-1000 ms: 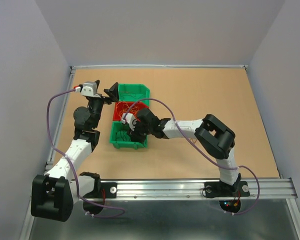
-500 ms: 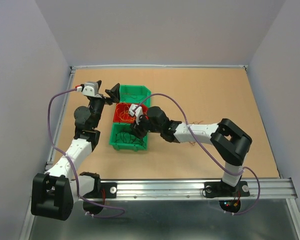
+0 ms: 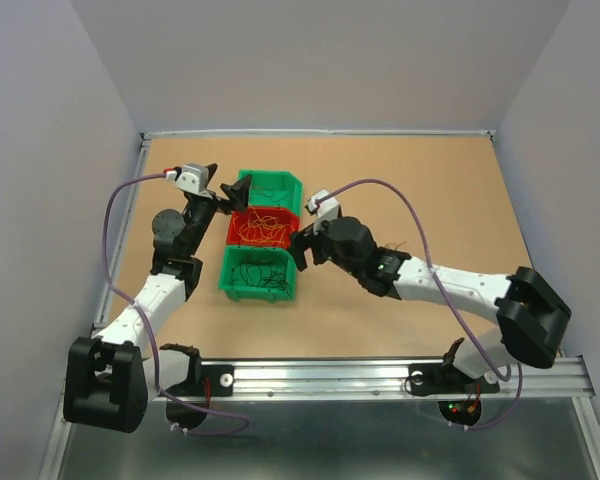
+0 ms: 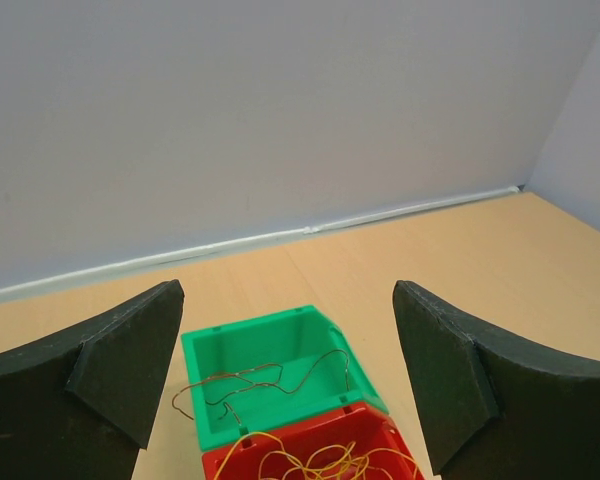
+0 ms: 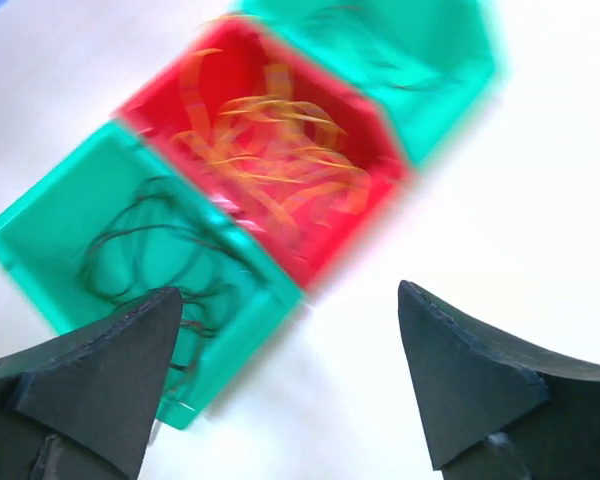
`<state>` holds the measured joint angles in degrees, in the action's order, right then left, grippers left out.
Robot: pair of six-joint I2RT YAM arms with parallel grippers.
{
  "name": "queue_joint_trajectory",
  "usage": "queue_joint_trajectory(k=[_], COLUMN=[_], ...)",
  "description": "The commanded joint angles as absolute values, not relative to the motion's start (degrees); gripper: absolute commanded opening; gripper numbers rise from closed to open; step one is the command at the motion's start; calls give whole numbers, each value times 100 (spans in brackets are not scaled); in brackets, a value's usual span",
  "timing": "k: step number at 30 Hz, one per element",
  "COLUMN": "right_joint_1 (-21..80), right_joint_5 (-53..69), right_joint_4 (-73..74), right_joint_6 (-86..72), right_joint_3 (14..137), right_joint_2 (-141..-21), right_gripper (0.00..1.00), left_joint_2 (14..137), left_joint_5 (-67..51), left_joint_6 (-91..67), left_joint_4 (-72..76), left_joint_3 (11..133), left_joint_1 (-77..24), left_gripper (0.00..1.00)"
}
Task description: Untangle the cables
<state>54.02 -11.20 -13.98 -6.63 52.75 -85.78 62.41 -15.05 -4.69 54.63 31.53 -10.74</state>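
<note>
Though left gripper point(image 4: 290, 385) and right gripper point(image 5: 290, 385) wide-jawed, orange-yellow cables point(image 3: 262, 230) in red bin point(image 3: 231, 228), dark cables point(image 3: 258, 270) in near green bin point(image 3: 255, 291).

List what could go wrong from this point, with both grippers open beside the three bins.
1. A thin wire in the far green bin loops out over its rim, close to the open left gripper; a finger could snag it and drag it out.
2. The right wrist view is motion-blurred, with the open right gripper beside the near green bin; a quick swing might knock it.
</note>
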Motion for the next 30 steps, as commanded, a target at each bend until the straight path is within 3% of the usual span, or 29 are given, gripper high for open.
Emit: queue_joint_trajectory(k=[1,3,11,16,22,26,28,30], right_joint_1=[5344,5326,5335,5335,5239,4704,4037,3641], right_joint_5=[-3442,-4129,-4552,-4447,-5264,-4827,-4185,-3772], right_joint_4=[-21,1235,3742,3753,3762,3122,2533,2286], right_joint_6=[-1825,-2230,-4409,-4798,-4878,-4188,-3745,-3569], right_joint_3=[4975,4905,4526,4281,4632,4440,4325,4307], right_joint_2=[-7832,-7507,-6522,-6731,-6987,-7154,-7487,-7864], right_gripper=[95,96,100,100,100,98,94,81], left_joint_2=[6240,6249,6398,6486,6390,6381,6407,6442], left_joint_5=[-1819,-1872,-2039,-2127,-2136,-2127,-2136,-2144], left_joint_6=[-387,-378,-439,-475,-475,-448,-448,-457], left_joint_4=[5809,5801,5792,5757,5722,5722,5713,5722], left_joint_3=[3366,3366,3410,3463,3437,3428,3437,3445], left_joint_1=[-1037,-1037,-1055,-1072,-1072,-1081,-1081,-1081], left_gripper=[97,97,97,97,97,97,97,97])
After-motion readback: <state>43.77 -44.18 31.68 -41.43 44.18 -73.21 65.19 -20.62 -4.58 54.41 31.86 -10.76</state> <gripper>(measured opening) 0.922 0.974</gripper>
